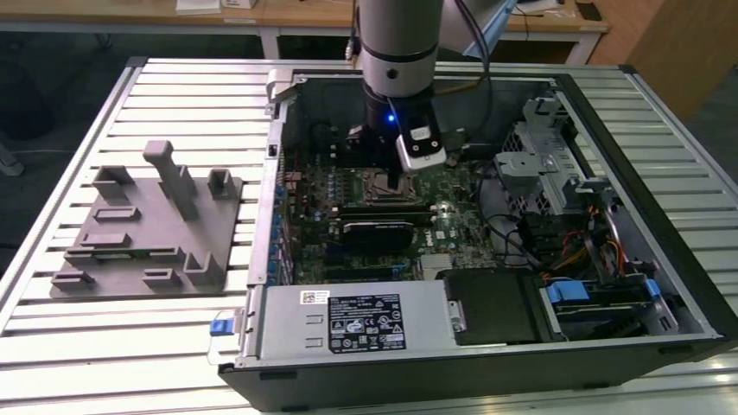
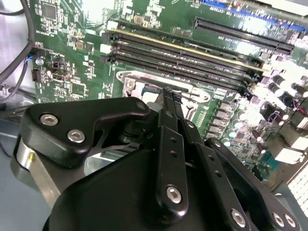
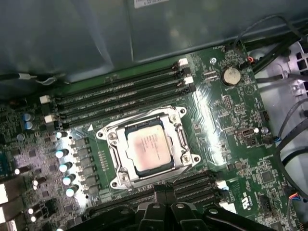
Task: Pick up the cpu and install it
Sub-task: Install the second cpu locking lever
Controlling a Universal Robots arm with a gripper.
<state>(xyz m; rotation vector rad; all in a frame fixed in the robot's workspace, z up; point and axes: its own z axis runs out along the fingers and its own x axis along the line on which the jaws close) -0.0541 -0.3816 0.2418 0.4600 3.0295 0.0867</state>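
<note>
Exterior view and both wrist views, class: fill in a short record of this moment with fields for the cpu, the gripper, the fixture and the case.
cpu: lies flat inside the socket frame on the motherboard, metal top up
gripper: low over the socket, fingers close together, nothing seen between them
arm: reaches down into the case
fixture: grey block on the slatted table, at the exterior view's left of the case
case: lies open

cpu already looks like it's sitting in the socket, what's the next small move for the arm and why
Probably a short, straight lift away from the board. In the first wrist view the cpu lies flat inside the socket frame. The gripper is beside the socket with its jaws shut on nothing. The memory slots are close by, so straight up looks safest.
</note>
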